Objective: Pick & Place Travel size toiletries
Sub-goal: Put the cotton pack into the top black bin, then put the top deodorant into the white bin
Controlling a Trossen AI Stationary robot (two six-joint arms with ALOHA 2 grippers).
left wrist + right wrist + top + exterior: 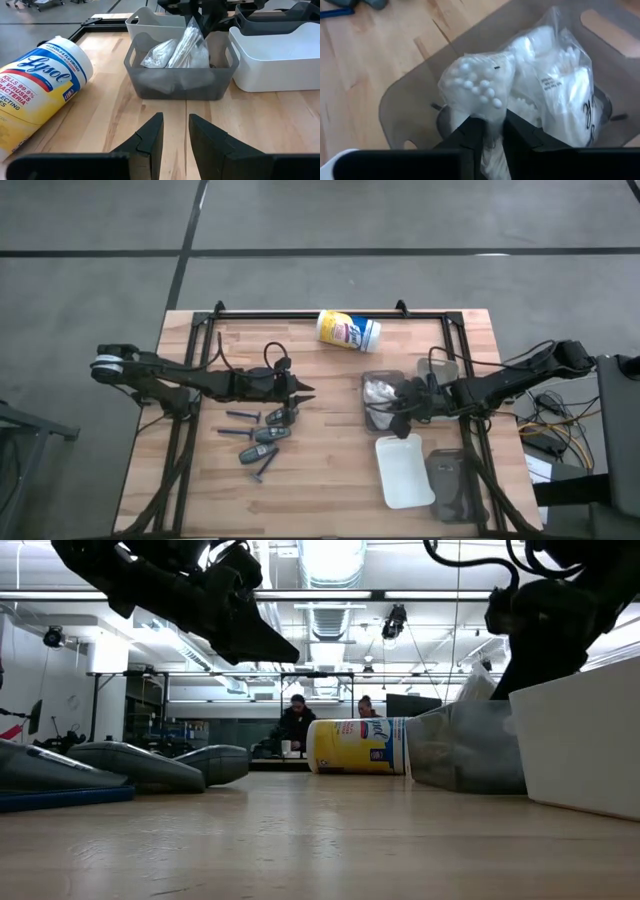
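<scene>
A: Right gripper (487, 131) is hanging over the grey bin (385, 402), jaws nipping the edge of a white packet (477, 92). The grip looks narrow, and whether it is loosening I cannot tell. The packet is dangling just above the bin's inside, with a second clear packet (560, 95) already lying in there.

B: And the left side?

A: Left gripper (175, 135) is hovering empty above bare wood, fingers standing a little apart with a slim gap between them, nothing in it. From its wrist view it is pointing straight at the grey bin, with the yellow canister (348, 331) lying on its side off to one flank.

B: Where are the remaining toiletries sitting?

A: Grey tubes (268, 435) and the slim dark sticks (240, 415) are lying clustered on the table on the left half, just beside and below the left gripper's tip in the high view. Well apart from the right arm.

B: So which arm is taking the next one?

A: Judging by position, the left arm is far nearer. The tubes are lying with long axes roughly across the table, near parallel to the arm's reach, so the wrist would likely be needing a turn to pinch across the narrow width. The white tray (405, 471) is sitting near the right arm.
</scene>
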